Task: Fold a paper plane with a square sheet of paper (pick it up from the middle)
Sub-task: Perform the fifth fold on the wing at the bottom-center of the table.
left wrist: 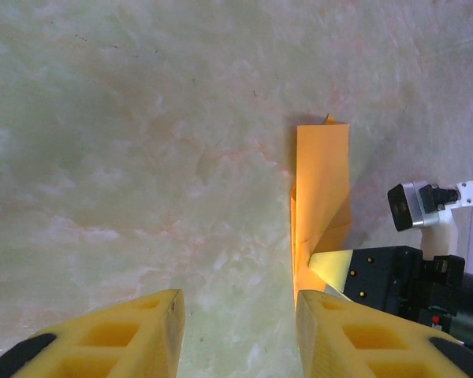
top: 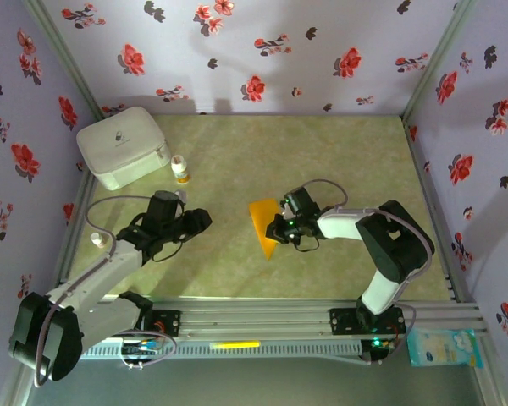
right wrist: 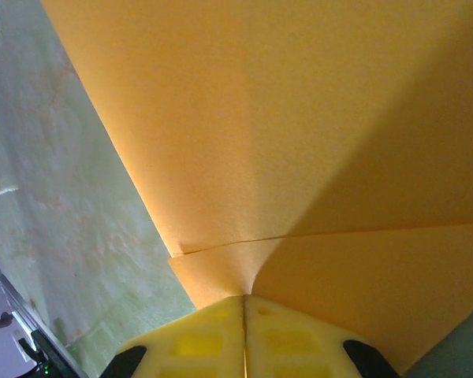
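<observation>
The square sheet of paper [top: 262,222] is a folded, layered orange shape with a pointed lower end, near the middle of the green mat. My right gripper [top: 278,228] is shut on its right edge. In the right wrist view its yellow fingers [right wrist: 213,335] meet with the paper [right wrist: 284,118] pinched between them where the layers converge. My left gripper [top: 199,222] hovers to the left of the paper, apart from it. In the left wrist view that gripper [left wrist: 238,303] is open over bare mat, and the paper [left wrist: 322,181] stands ahead on the right.
A white box [top: 123,145] sits at the back left with a small white-capped bottle [top: 180,169] beside it. Floral walls close in the mat on three sides. A blue-and-white packet [top: 444,347] lies outside the frame at the front right.
</observation>
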Robot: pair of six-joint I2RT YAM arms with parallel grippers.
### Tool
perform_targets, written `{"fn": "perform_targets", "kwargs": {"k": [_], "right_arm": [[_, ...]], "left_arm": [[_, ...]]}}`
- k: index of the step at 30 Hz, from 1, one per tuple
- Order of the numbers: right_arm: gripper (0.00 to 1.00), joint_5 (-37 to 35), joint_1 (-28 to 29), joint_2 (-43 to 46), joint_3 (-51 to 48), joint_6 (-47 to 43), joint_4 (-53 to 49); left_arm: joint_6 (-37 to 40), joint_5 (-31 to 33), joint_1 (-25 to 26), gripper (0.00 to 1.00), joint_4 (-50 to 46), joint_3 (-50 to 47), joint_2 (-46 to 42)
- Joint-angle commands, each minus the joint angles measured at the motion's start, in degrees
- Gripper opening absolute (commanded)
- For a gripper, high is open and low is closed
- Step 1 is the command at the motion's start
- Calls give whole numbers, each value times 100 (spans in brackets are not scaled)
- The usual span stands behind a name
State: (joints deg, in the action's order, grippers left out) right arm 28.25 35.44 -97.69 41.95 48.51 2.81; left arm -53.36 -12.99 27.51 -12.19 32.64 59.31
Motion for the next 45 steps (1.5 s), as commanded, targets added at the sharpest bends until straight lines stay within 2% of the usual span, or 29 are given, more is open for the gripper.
{"fn": "perform_targets", "kwargs": {"k": [1, 13, 27, 45], "right_arm": [[7, -415, 153, -262, -86, 58, -532], [6, -906, 455, -129, -146, 412, -865], [6, -1308, 713, -80, -109, 970, -587], [6, -1718, 963, 115, -601, 1433, -220]], "left_arm": [[-87, 107, 36, 41, 206, 156, 46], [31, 60, 35, 38, 190, 180, 2], [131, -341, 38, 38, 586, 190, 36], [66, -558, 65, 37, 759, 247, 174]]}}
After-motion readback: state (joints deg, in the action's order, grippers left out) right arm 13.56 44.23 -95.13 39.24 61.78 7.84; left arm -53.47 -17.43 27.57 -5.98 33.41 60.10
